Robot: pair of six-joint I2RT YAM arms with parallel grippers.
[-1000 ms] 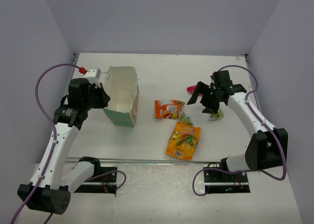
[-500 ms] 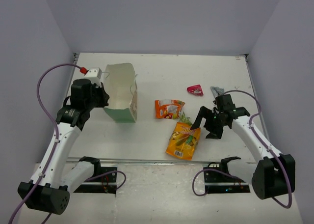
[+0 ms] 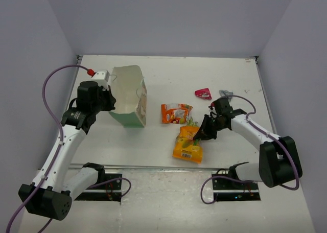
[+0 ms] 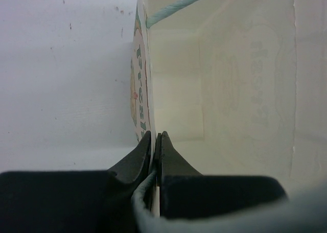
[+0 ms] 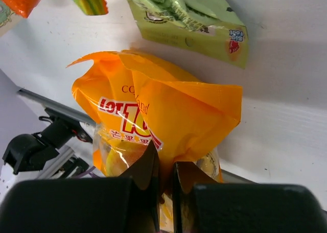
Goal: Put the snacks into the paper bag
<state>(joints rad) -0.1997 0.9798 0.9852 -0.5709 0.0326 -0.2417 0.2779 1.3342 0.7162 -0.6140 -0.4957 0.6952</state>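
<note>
The mint-green paper bag [image 3: 134, 109] stands open at the left, white inside [image 4: 230, 79]. My left gripper [image 3: 108, 100] is shut on its left wall, the thin paper edge pinched between the fingers [image 4: 156, 141]. The large orange-yellow pouch [image 3: 187, 145] lies at the front centre. My right gripper [image 3: 200, 134] is shut on a raised fold of that pouch [image 5: 168, 115], jaws [image 5: 164, 164] squeezing the foil. Nearby lie an orange-white pouch [image 3: 176, 113], a green packet [image 3: 193, 124] [image 5: 189, 16], a red-pink packet [image 3: 203, 93] and a grey packet [image 3: 225, 94].
White table [image 3: 168, 74] enclosed by grey walls on three sides. The metal rail [image 3: 153, 167] at the near edge carries both arm bases. A purple cable [image 3: 56, 77] loops beside the left arm, near the left wall.
My right gripper swung down to the orange-yellow pouch and closed on it, crumpling its top. The left arm and bag shifted slightly.
</note>
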